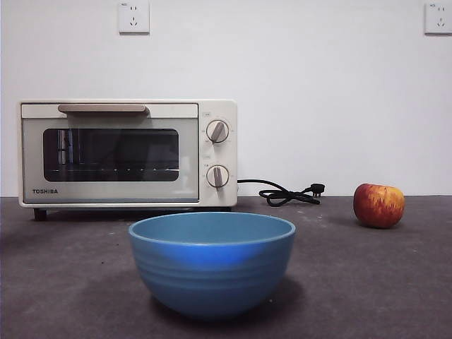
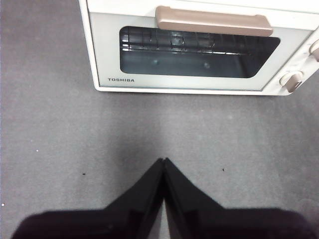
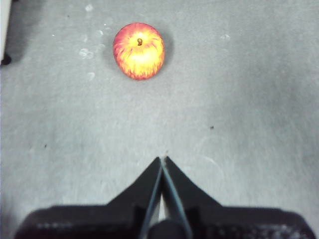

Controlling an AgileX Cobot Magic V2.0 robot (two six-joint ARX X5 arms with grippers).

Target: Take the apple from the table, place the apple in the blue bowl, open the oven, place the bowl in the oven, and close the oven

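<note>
The red apple (image 1: 379, 205) with yellow streaks rests on the grey table (image 1: 367, 282) at the right; the right wrist view shows the apple (image 3: 139, 51) ahead of my right gripper (image 3: 163, 160), which is shut, empty and well apart from it. The glossy blue bowl (image 1: 212, 262) stands empty at the front centre. Behind it to the left is the cream TOSHIBA oven (image 1: 127, 153), door closed. My left gripper (image 2: 163, 161) hangs shut and empty above bare table in front of the oven (image 2: 199, 50). Neither arm shows in the front view.
The oven's black cord and plug (image 1: 286, 193) lie on the table between the oven and the apple. A white wall with two sockets (image 1: 133, 16) closes the back.
</note>
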